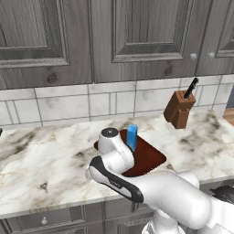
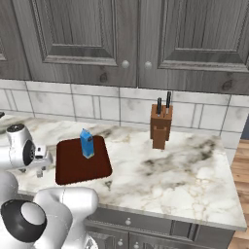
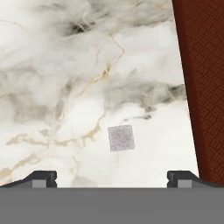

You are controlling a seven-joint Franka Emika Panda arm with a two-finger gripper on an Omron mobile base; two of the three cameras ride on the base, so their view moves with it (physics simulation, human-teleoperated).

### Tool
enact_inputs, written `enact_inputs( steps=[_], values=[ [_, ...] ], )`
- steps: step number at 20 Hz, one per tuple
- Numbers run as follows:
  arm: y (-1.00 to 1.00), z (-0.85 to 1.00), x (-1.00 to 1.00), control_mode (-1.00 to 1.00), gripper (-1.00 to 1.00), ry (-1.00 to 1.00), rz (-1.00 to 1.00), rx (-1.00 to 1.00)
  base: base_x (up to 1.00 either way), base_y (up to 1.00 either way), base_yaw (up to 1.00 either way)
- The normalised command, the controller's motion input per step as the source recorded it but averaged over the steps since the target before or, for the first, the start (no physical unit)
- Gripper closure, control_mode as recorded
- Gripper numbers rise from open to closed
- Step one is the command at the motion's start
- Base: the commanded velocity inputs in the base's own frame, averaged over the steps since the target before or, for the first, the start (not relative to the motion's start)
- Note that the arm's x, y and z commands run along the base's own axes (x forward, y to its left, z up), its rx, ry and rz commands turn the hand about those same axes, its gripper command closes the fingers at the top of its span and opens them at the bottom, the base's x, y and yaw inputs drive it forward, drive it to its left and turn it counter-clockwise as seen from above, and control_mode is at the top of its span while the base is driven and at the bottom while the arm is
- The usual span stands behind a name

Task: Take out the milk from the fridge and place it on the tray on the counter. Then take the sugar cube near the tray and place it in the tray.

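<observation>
Marbled counter (image 3: 65, 87) is seen w/ sugar cube (image 3: 121, 138) lying bare just beside tray (image 3: 205, 87), centred ahead betw. the wide-open, empty gripper (image 3: 112, 177) fingertips, while milk (image 2: 87, 143) is stood upright on tray.

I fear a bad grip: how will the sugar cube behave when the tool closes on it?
The sugar cube looks tiny, so probably very light and easily nudged. Its flat faces suggest sliding on the counter, not rolling. The open tool likely must center well.

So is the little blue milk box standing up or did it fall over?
Standing up. The milk sits upright on the tray, with its pointy top facing up in both base views.
</observation>
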Motion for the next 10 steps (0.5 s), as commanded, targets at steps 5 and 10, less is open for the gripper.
enact_inputs(
  steps=[5, 10],
  values=[
    [0.09, -0.25, 0.18, -1.00, -1.00, 0.06, 0.00, 0.00, 0.00, 0.00, 0.00],
    [0.31, -0.17, 0.01, -1.00, -1.00, 0.00, 0.00, 0.00, 0.00, 0.00, 0.00]
  ],
)
